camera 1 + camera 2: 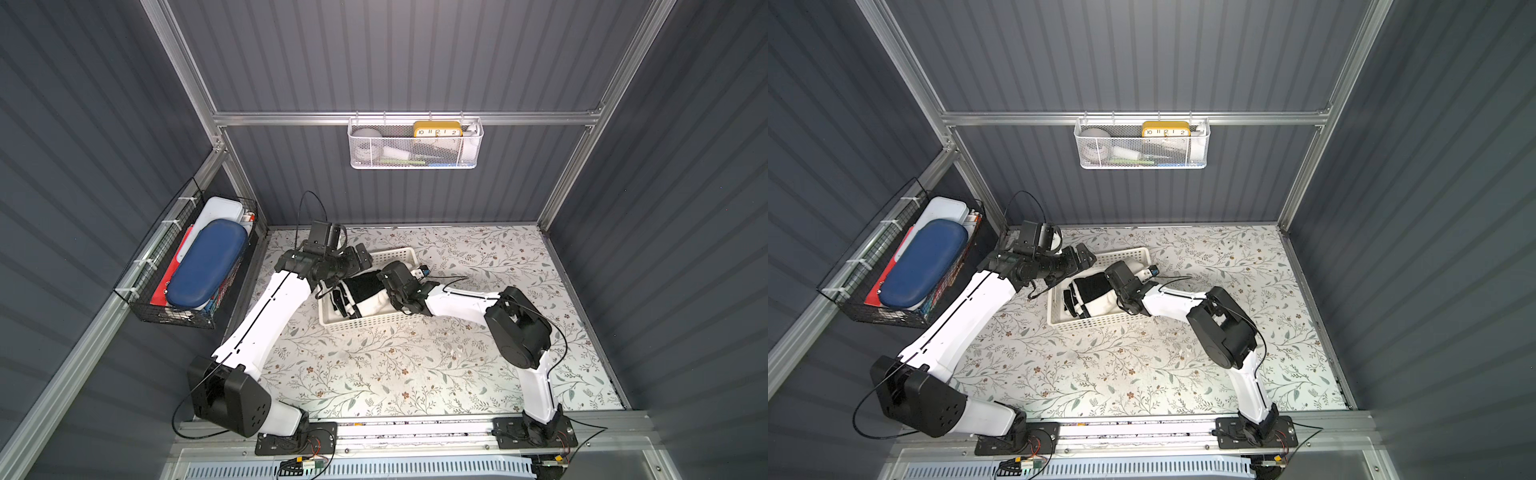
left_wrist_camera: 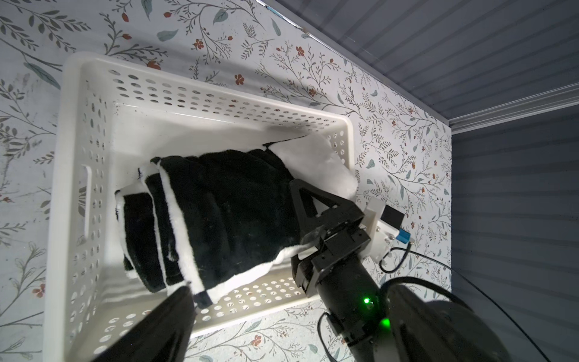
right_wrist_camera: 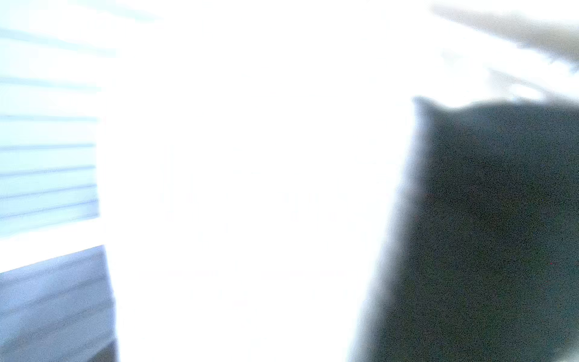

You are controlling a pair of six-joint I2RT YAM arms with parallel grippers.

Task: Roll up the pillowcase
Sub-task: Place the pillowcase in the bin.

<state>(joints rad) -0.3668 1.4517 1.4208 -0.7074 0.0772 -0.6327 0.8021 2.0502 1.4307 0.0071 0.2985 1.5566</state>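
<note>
The pillowcase [image 1: 361, 291] [image 1: 1090, 291] is a black and white plush roll lying inside the white perforated basket [image 1: 365, 322] [image 1: 1092, 322]. In the left wrist view the pillowcase [image 2: 219, 213] spans most of the basket [image 2: 200, 84]. My right gripper [image 1: 388, 291] [image 1: 1115, 286] [image 2: 297, 235] sits at the roll's right end. It is open, with one finger over the roll's white end and one under it. My left gripper [image 1: 361, 257] [image 1: 1081, 257] hovers open over the basket's far left corner, clear of the cloth. Both of its fingers [image 2: 156, 332] show. The right wrist view is a washed-out blur.
The floral table covering [image 1: 395, 365] surrounds the basket. A black wire basket [image 1: 183, 266] with a blue case hangs on the left wall. A white mesh basket [image 1: 415, 143] with a yellow clock hangs on the back wall. The right arm's cable [image 1: 449, 279] trails beside the basket.
</note>
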